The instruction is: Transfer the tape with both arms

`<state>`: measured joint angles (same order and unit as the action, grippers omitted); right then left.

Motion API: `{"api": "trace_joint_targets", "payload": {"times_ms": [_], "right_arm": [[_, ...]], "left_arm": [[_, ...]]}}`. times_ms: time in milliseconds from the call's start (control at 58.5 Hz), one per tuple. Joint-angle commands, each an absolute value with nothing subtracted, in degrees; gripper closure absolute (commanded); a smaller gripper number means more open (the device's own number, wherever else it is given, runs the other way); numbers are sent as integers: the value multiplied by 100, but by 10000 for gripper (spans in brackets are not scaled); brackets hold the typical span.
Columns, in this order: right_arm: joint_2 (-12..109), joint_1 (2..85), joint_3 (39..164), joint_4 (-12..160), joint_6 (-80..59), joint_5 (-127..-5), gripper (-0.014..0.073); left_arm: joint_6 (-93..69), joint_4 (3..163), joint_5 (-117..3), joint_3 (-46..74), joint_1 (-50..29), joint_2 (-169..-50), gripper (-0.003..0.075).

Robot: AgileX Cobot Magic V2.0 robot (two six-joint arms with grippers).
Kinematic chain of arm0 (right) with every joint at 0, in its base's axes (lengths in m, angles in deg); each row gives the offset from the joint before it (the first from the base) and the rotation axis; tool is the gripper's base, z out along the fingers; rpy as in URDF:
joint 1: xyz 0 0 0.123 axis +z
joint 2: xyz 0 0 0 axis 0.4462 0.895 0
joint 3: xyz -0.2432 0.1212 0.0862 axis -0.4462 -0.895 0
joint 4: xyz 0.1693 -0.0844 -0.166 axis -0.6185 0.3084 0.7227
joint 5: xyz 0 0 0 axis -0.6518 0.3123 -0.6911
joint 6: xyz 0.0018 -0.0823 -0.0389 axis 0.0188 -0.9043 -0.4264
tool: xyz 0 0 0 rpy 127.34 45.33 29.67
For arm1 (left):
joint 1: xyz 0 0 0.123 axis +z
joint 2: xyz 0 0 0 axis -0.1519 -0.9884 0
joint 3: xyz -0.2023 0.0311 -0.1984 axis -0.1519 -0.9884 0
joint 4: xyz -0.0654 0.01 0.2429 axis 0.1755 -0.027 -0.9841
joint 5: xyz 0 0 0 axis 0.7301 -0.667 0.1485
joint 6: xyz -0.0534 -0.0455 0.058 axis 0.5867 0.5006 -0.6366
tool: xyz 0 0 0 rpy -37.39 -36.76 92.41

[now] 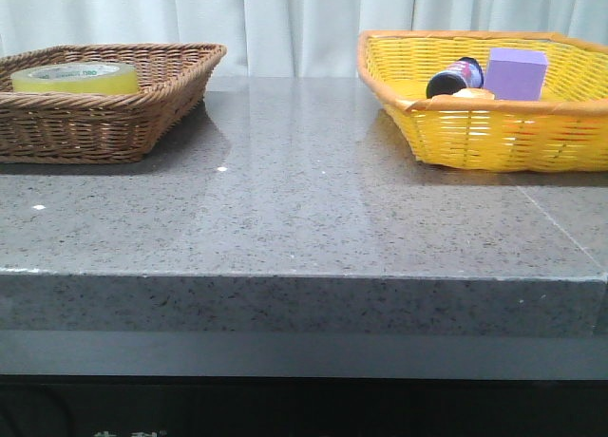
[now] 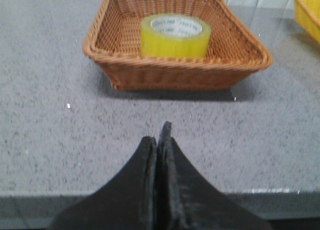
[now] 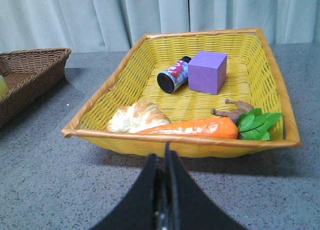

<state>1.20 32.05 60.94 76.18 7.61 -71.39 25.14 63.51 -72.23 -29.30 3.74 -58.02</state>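
Note:
The tape [image 1: 76, 77], a wide yellowish roll with a white core and green print, lies flat in the brown wicker basket [image 1: 114, 123] at the far left of the table. It also shows in the left wrist view [image 2: 175, 36] inside that basket [image 2: 175, 72]. My left gripper [image 2: 159, 135] is shut and empty above the table's near edge, well short of the basket. My right gripper [image 3: 162, 155] is shut and empty just in front of the yellow basket [image 3: 180, 140]. Neither arm shows in the front view.
The yellow basket [image 1: 475, 123] at the far right holds a purple block [image 1: 518, 73], a dark bottle [image 1: 454, 78], a croissant [image 3: 137, 117] and a toy carrot [image 3: 195, 128]. The grey speckled table [image 1: 304, 209] lies between the baskets. A pale curtain hangs behind.

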Motion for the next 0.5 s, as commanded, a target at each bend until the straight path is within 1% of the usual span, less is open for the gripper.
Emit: {"api": "trace_joint_targets", "payload": {"times_ms": [0, 137, 274, 479], "right_arm": [[180, 3183, 6230, 7563, 752, -6673, 683], [180, 3183, 6230, 7563, 752, -6673, 683], [180, 3183, 6230, 7563, 752, -6679, 683], [180, 3183, 6230, 7563, 752, -6692, 683]], "left_arm": [[2554, 6426, -6749, -3037, 379, -5545, 740], [2554, 6426, -6749, -3351, 379, -5041, 740], [2554, 6426, -6692, -3541, 379, -5055, 740], [2554, 6426, -5848, -3920, 379, -5043, 740]]}}
